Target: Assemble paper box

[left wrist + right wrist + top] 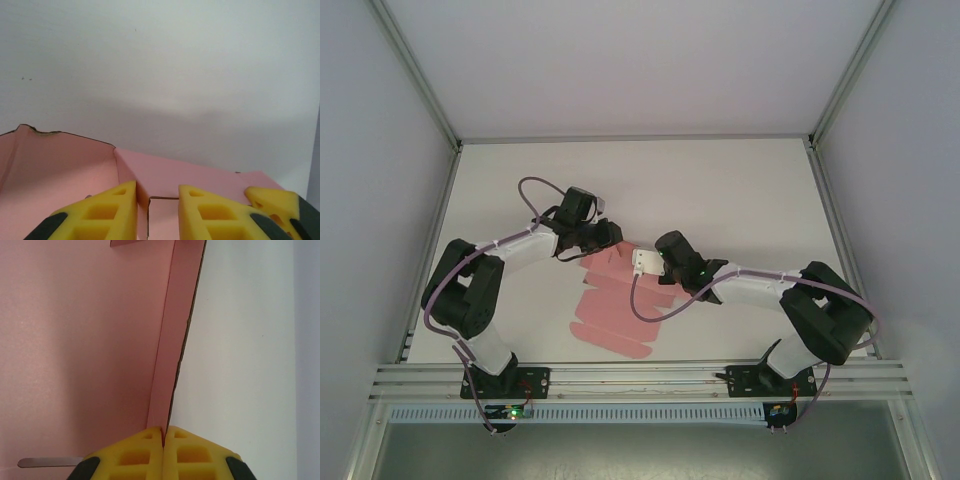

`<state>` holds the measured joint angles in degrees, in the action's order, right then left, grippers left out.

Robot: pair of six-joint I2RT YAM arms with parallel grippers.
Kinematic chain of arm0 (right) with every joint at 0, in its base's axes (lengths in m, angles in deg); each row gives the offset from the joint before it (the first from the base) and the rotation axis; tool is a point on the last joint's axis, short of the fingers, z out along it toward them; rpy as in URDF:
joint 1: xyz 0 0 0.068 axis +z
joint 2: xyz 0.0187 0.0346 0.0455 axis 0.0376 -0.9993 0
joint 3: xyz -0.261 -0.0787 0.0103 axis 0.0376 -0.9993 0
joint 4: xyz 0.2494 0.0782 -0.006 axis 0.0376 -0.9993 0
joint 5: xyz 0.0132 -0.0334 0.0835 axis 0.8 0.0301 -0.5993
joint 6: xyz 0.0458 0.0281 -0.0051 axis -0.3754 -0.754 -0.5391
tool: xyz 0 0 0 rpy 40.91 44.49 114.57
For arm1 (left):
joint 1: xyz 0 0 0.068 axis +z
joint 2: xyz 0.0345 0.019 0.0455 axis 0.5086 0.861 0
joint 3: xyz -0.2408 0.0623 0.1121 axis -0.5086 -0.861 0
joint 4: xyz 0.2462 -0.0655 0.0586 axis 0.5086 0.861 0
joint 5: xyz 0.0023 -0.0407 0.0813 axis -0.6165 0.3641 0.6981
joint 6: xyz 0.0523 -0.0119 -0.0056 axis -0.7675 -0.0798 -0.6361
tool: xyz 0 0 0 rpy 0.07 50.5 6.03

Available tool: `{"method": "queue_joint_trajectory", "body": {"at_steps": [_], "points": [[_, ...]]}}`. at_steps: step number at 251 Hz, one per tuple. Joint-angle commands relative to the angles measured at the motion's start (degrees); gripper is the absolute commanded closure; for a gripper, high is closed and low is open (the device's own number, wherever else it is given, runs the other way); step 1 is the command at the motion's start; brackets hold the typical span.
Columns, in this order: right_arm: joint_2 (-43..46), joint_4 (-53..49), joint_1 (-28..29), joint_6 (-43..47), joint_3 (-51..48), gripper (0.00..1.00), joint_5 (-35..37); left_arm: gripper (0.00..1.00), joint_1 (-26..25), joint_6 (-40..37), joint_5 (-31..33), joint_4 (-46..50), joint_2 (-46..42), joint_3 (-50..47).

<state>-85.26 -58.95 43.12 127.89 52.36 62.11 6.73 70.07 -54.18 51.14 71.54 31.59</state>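
Right tool (163, 432) is pinched fully together on a raised side strip of the paper box (612, 312). In the right wrist view that pink strip runs up from between the yellow fingertips to the top of the frame, with the box's flat panel on its left and bare white desk (740, 200) on its right. Left tool (157, 186) stands narrowly apart. The upright edge of a folded-up pink flap stands in the gap, and neither pad visibly presses it. From above, the box lies at the centre of the frame, mostly a flat sheet spreading toward the lower middle, its upper end under both tools.
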Motion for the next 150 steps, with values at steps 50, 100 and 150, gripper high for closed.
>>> {"method": "queue_joint_trajectory", "body": {"at_steps": [50, 100, 150], "points": [[3.4, 10.1, 2.4, -1.5, -2.4, 1.0, -2.1, 0.75, 1.4, 13.2, -3.3, -19.2, -3.5, -6.0], [5.2, 12.4, 2.6, -1.9, -4.1, 1.0, -1.7, 0.74, 2.0, 14.4, -2.4, -20.2, -5.2, -7.9], [7.6, 11.0, 2.3, -0.7, -4.9, 1.0, 0.6, 0.44, 2.5, 6.6, -1.1, -12.5, -10.8, -7.8]]}}
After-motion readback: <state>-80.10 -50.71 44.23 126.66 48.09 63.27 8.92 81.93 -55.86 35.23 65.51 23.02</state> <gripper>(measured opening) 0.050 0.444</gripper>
